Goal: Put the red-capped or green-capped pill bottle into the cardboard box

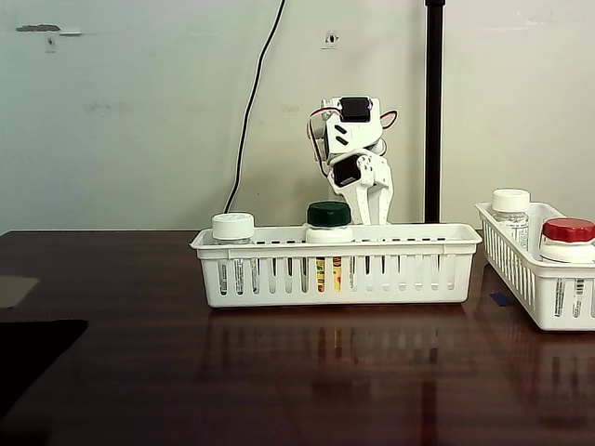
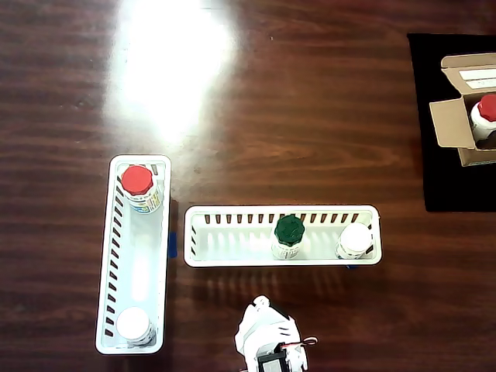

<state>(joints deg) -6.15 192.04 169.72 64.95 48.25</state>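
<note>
A green-capped pill bottle point(image 1: 328, 216) point(image 2: 289, 230) stands in the middle white basket point(image 1: 428, 243) point(image 2: 232, 260), beside a white-capped bottle point(image 1: 232, 226) point(image 2: 356, 239). One red-capped pill bottle point(image 1: 568, 232) point(image 2: 137, 180) stands in the other white basket point(image 1: 521, 269) point(image 2: 102, 256). Another red-capped bottle point(image 2: 487, 108) sits inside the open cardboard box point(image 2: 448, 124) at the overhead view's right edge. My gripper point(image 1: 374, 209) point(image 2: 260, 304) hangs folded behind the middle basket, pointing down, fingers together and holding nothing. It touches no bottle.
The box rests on a black mat point(image 2: 449, 178). A second white-capped bottle point(image 1: 510, 203) point(image 2: 133, 324) stands in the basket that holds the red-capped one. A black pole point(image 1: 433, 111) and a cable rise behind the arm. Dark wood table point(image 2: 310, 116) lies open between baskets and box.
</note>
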